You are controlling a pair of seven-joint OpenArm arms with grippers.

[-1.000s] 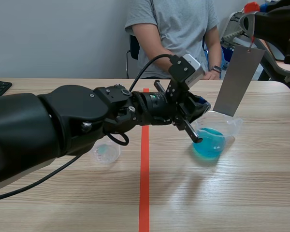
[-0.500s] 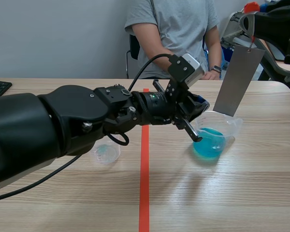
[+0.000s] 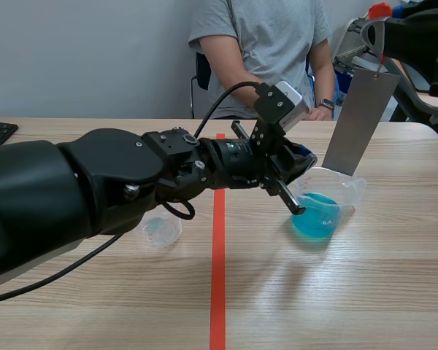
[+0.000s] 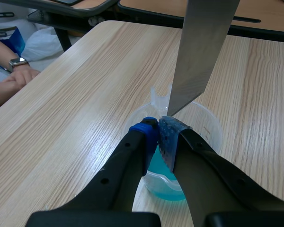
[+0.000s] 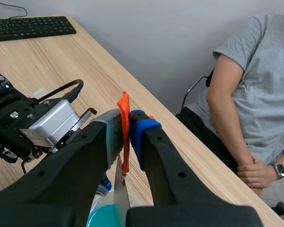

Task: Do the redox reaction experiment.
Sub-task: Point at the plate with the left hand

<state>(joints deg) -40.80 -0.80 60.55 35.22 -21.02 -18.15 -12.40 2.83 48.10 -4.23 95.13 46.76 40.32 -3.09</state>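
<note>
Scene view shows the left gripper reaching past the orange-red tape line to the right part of the table, where its two fingers are pressed together just above the rim of a clear beaker that holds blue liquid. The right gripper, raised at the far right, pinches an orange-red tab between its pads. From the tab a grey metal sheet hangs down, its lower end just above the beaker's mouth. A second clear beaker stands left of the tape line, under the left arm.
</note>
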